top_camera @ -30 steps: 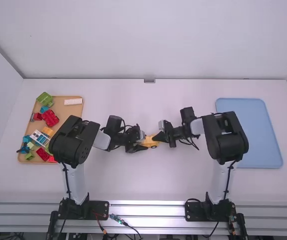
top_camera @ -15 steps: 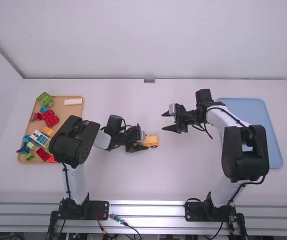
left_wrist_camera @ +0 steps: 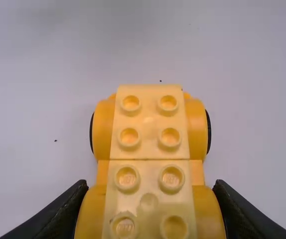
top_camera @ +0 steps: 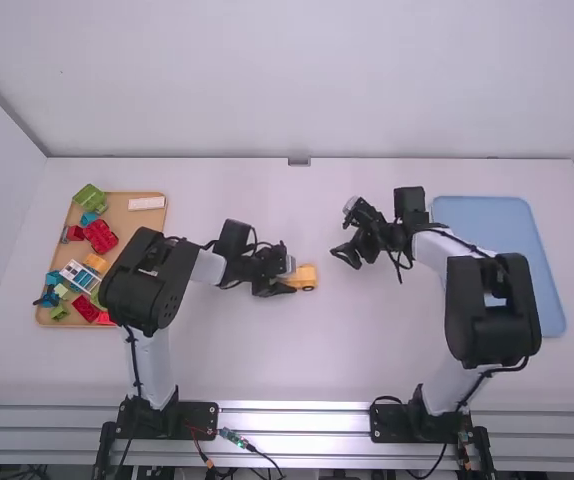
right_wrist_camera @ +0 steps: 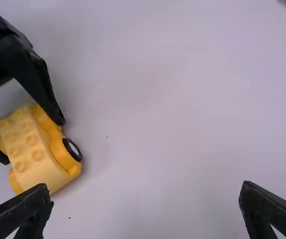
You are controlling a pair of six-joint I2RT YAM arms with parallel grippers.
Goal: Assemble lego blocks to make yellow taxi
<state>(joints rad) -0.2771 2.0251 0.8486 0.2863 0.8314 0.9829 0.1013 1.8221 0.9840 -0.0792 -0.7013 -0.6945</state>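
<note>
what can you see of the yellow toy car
The toy car looks plastic: orange-yellow rounded sides, a paler, studded top with a seam across it, and black-rimmed wheels with pale hubs. It appears to stand upright near the table's middle, gripped across its sides by the left gripper's fingers.

Smooth plastic bricks point(left_wrist_camera: 149, 124), matt table point(top_camera: 277, 360), shiny metal rail point(top_camera: 297, 416)

Your left gripper point(top_camera: 292, 278) grips the yellow block car point(left_wrist_camera: 150, 167), one finger against each side. You have two pale-yellow studded sections point(left_wrist_camera: 149, 124) meeting at a straight seam; black wheel edges point(left_wrist_camera: 209, 130) protrude on both sides.
</note>
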